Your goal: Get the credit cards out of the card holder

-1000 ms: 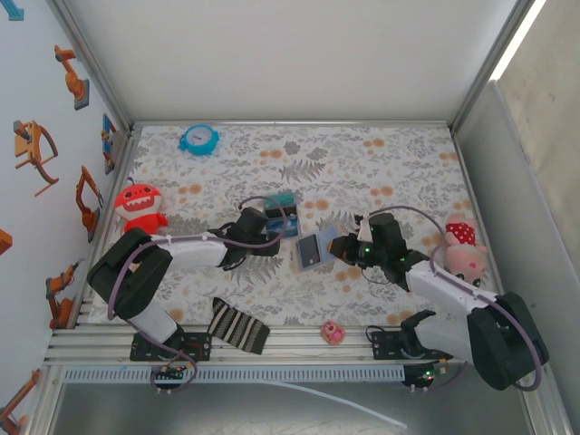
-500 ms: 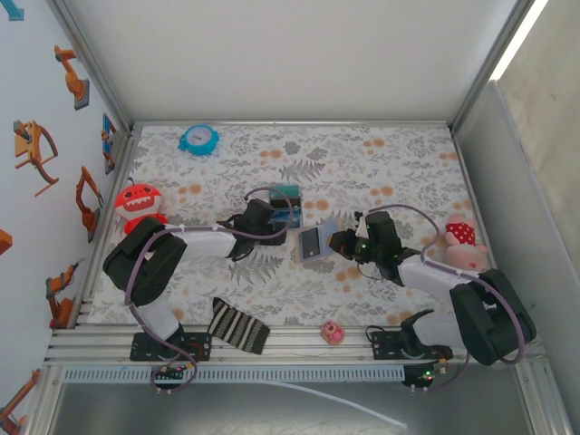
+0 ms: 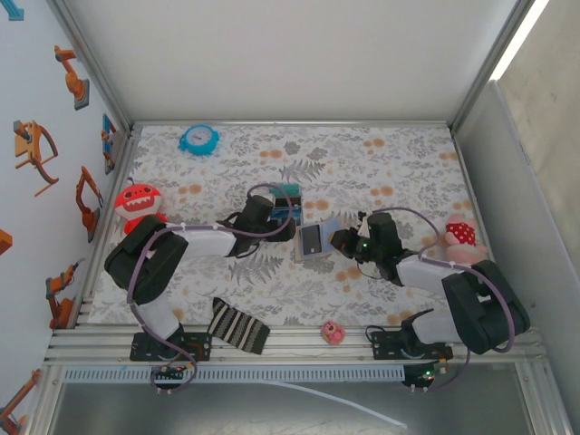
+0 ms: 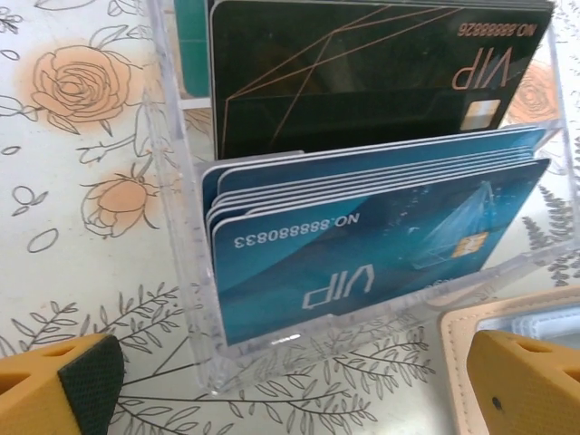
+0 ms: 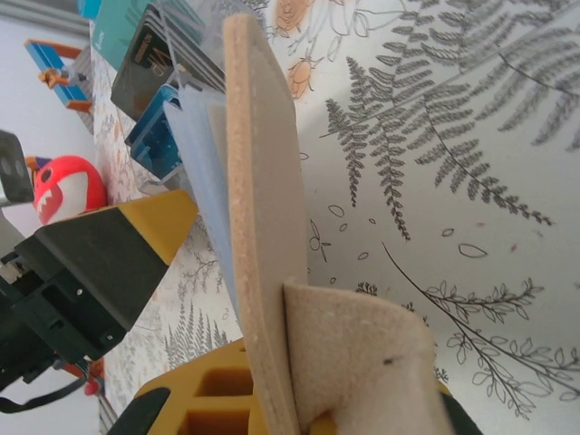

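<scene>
Beige wallet [image 3: 313, 242] — held tilted by the right hand [image 3: 337, 241], shifted left toward the wide-open left hand [image 3: 288, 228] — card removal not yet begun.

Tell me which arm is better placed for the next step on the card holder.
Probably left. The left gripper is open beside the card holder, while the right gripper is shut on the beige wallet.

This is a robot test cell in a lab: aluminium framing [image 3: 290, 343] and plain white panels [image 3: 290, 54] box in a floral-clothed table [image 3: 381, 154]. Robot-arm stickers [image 3: 34, 149] dot the left wall [image 3: 27, 91].
</scene>
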Robot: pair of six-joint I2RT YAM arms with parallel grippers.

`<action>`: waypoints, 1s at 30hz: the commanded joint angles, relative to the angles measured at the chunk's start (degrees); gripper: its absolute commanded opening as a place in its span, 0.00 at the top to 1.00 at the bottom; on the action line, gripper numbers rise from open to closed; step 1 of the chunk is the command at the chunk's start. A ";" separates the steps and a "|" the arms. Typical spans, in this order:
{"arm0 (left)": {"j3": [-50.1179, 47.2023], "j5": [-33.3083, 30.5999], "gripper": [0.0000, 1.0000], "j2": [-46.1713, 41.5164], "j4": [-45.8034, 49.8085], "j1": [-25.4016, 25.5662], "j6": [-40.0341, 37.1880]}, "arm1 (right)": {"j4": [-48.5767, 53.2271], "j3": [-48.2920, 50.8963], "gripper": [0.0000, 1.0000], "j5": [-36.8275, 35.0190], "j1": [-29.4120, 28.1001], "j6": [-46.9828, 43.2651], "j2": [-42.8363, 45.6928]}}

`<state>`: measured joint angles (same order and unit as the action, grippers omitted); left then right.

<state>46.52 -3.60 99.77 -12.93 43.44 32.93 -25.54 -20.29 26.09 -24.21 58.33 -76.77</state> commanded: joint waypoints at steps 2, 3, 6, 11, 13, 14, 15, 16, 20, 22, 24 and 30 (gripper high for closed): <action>-3.52 4.48 0.02 -4.62 0.86 0.40 3.45 | -3.91 1.83 1.00 -0.44 -1.84 4.90 1.77; -4.24 4.25 0.02 -6.32 1.49 0.37 3.53 | -2.85 1.84 1.00 -1.34 -2.83 5.13 2.51; -5.93 2.61 0.03 -11.33 4.70 0.36 3.47 | -0.43 1.42 1.00 -3.28 -5.75 5.79 3.96; -7.92 -3.16 0.03 -19.77 10.86 0.34 3.26 | -1.85 1.14 1.00 -4.44 -9.53 8.54 3.22; -8.36 -5.81 0.03 -22.67 13.32 0.48 2.79 | -1.93 0.72 1.00 -4.82 -10.70 8.95 1.87; -8.58 -6.56 0.03 -23.72 14.02 0.43 2.32 | -1.97 0.42 1.00 -4.86 -11.17 8.92 0.94; -8.78 -7.37 0.03 -24.64 14.68 0.45 1.67 | -2.14 0.05 1.00 -4.70 -11.62 8.92 -0.05; -9.05 -7.98 0.03 -25.36 15.25 0.57 1.22 | -2.51 -0.41 1.00 -4.21 -11.91 8.99 -1.58; -10.91 -8.46 0.03 -27.12 14.64 0.76 0.00 | -3.33 -1.65 1.00 -2.74 -12.15 9.26 -6.24; -11.94 -8.27 0.03 -27.65 13.59 1.09 -0.37 | -2.70 -2.02 1.00 -2.85 -12.09 9.20 -7.40; -12.71 -8.61 0.03 -28.10 12.85 1.74 -1.38 | -1.81 -2.03 0.92 -3.12 -12.09 9.02 -7.56; -13.76 -12.11 0.03 -29.34 12.74 4.40 -4.09 | 20.51 -6.29 0.58 -9.74 -12.01 1.84 0.33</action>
<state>33.15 -12.93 72.01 -0.43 46.98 31.55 -18.24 -22.87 21.21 -36.14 64.71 -81.19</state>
